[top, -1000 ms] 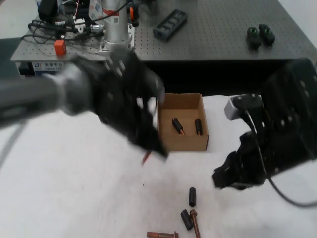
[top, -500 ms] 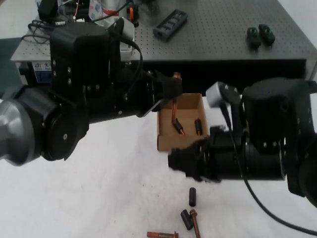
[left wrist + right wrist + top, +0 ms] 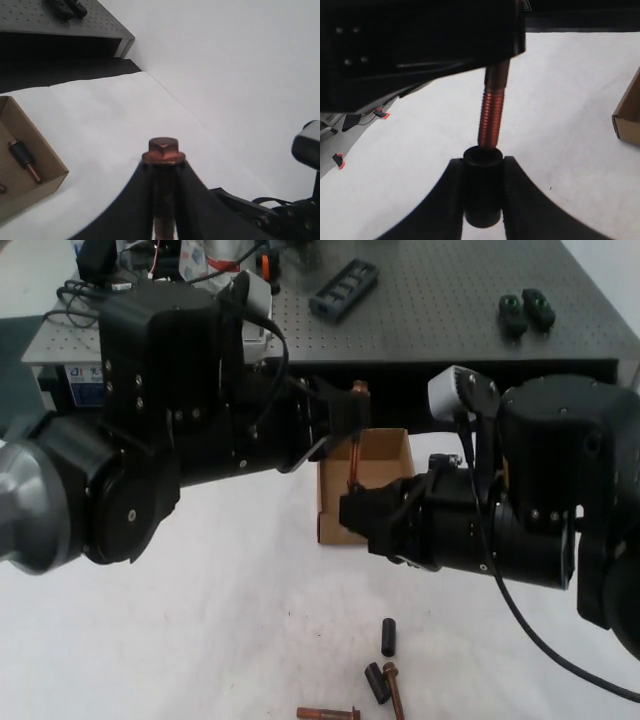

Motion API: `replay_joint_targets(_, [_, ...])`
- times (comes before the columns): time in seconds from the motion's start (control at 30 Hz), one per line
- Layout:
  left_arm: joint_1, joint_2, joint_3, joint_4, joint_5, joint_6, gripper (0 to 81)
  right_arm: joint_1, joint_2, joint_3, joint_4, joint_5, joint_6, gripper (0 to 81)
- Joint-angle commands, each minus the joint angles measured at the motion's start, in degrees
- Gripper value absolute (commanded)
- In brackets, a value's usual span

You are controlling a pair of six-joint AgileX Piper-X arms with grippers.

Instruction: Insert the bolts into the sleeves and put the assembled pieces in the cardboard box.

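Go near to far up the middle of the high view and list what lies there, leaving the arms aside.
The loose bolt lying crosswise → lone black sleeve → cardboard box → black tray on the far bench.

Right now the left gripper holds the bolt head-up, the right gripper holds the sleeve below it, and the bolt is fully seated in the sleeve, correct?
Not fully seated. The right wrist view shows only the bolt's tip at the sleeve's mouth, its thread bare above. The left gripper does hold the bolt, the right gripper the sleeve.
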Motion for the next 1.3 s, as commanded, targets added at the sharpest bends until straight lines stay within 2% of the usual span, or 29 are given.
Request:
replay_joint_targets(0.0, [0.02,-0.85,-0.12,-0.45,1.8,-0.54,0.6,-0.35,-0.41,-0.45,-2.42,1.35,0.26,0.8])
replay_joint_targets(0.5, [0.02,-0.85,0.35,-0.13,2.84,-0.54,0.6,-0.35,-2.27,-0.45,-5.28,-0.48,0.26,0.8])
replay_joint_targets(0.67, [0.02,-0.85,0.35,-0.29,6.58,-0.54,0.1,-1.33,-2.8,-0.45,-5.28,1.64,0.26,0.8])
replay_joint_targets(0.73, [0.02,-0.85,0.35,-0.29,8.05,-0.54,6.1,-2.12,-2.8,-0.45,-5.28,1.64,0.26,0.8])
replay_joint_targets(0.77, [0.02,-0.85,0.35,-0.29,8.07,-0.54,13.4,-2.43,-2.8,-0.45,-5.28,1.64,0.26,0.8])
replay_joint_targets(0.87, [0.02,-0.85,0.35,-0.29,6.95,-0.54,44.0,-3.64,-2.92,-0.45,-5.69,1.64,0.26,0.8])
replay_joint_targets(0.9, [0.02,-0.85,0.35,-0.29,5.24,-0.67,50.1,-4.17,-2.92,-0.45,-5.98,1.64,0.26,0.8])
replay_joint_targets(0.93, [0.02,-0.85,0.35,-0.29,3.57,-0.86,51.8,-4.83,-2.92,-0.45,-6.62,2.14,0.15,0.8])
replay_joint_targets(1.1, [0.02,-0.85,0.35,0.63,0.13,1.2,50.0,-10.3,-0.56,-2.11,-9.57,5.74,-4.21,0.8])
replay_joint_targets(1.27, [0.02,-0.85,0.35,13.43,-1.93,12.95,49.9,-13.65,11.2,-13.77,-0.26,5.97,-10.64,0.8])
